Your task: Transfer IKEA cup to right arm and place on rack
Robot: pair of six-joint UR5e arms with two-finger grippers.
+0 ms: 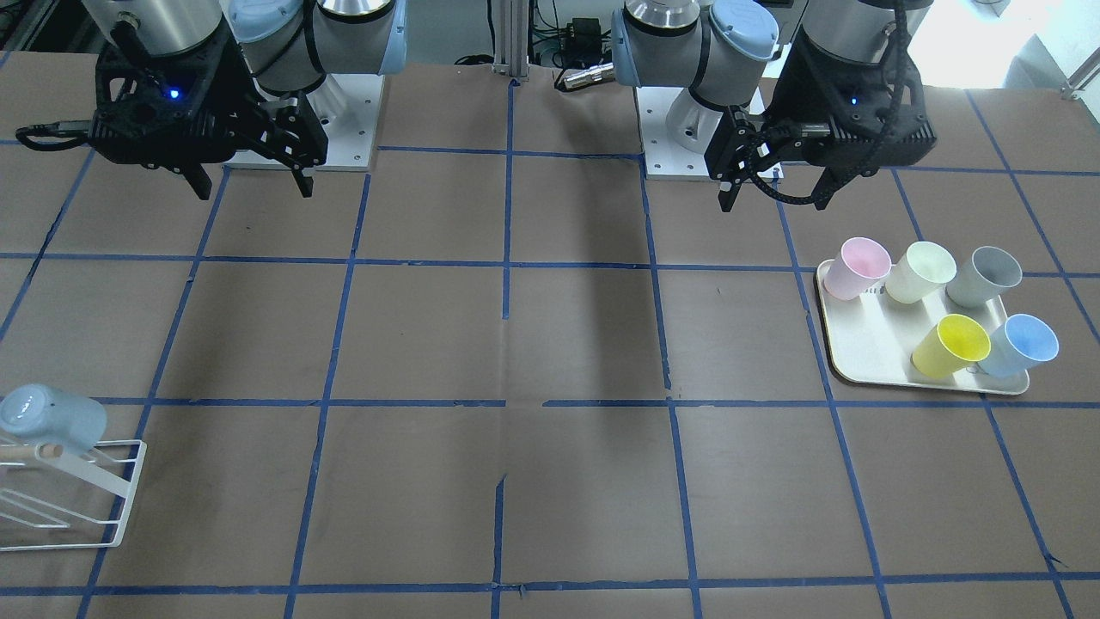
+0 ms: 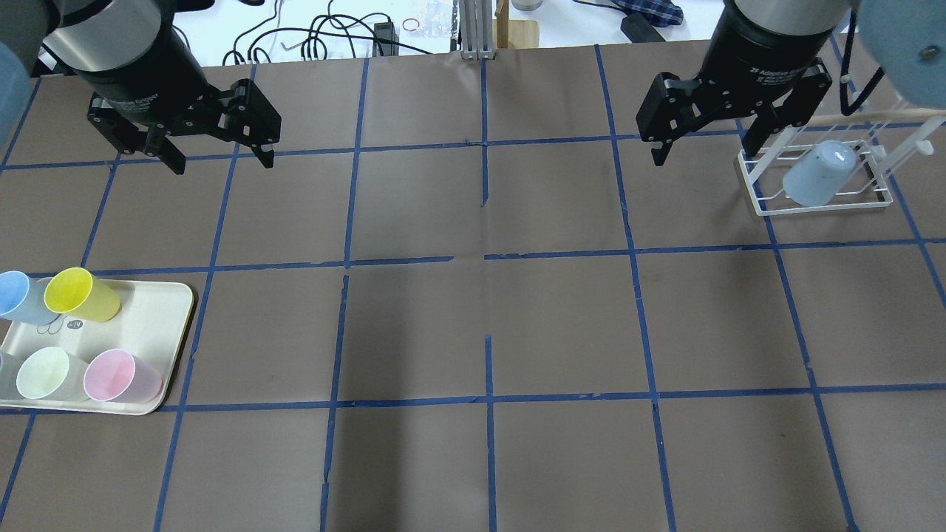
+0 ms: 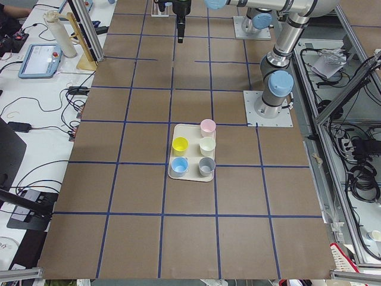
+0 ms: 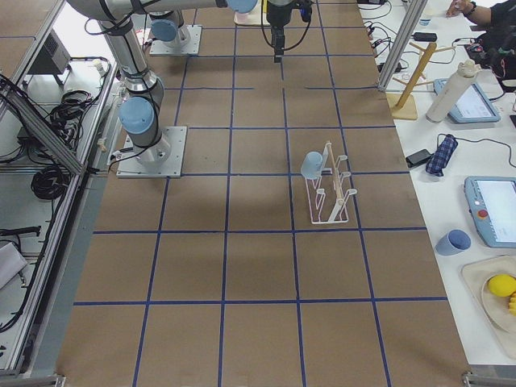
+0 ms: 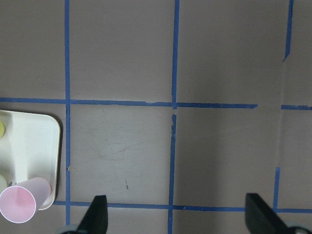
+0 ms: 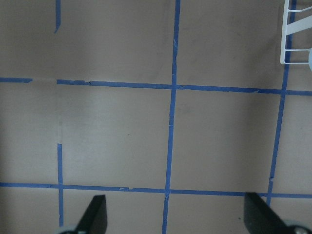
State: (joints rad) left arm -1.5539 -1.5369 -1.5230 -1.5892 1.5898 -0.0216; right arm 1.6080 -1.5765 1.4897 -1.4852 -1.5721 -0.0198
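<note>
The pale blue IKEA cup (image 2: 819, 175) hangs upside down on a prong of the white wire rack (image 2: 761, 201) at the table's far right; it also shows in the front view (image 1: 53, 417) on the rack (image 1: 120, 490). My right gripper (image 2: 702, 154) is open and empty, raised just left of the rack and apart from the cup. My left gripper (image 2: 222, 164) is open and empty, raised over the table's left side. In the front view the right gripper (image 1: 255, 191) and left gripper (image 1: 773, 205) both hang open. The wrist views show bare table between the open fingers.
A cream tray (image 2: 162, 310) at the left holds a sky-blue cup (image 2: 18, 295), a yellow cup (image 2: 81, 294), a pale green cup (image 2: 43, 373) and a pink cup (image 2: 118, 377). A grey cup (image 1: 988, 275) stands on it too. Blue tape lines grid the brown table.
</note>
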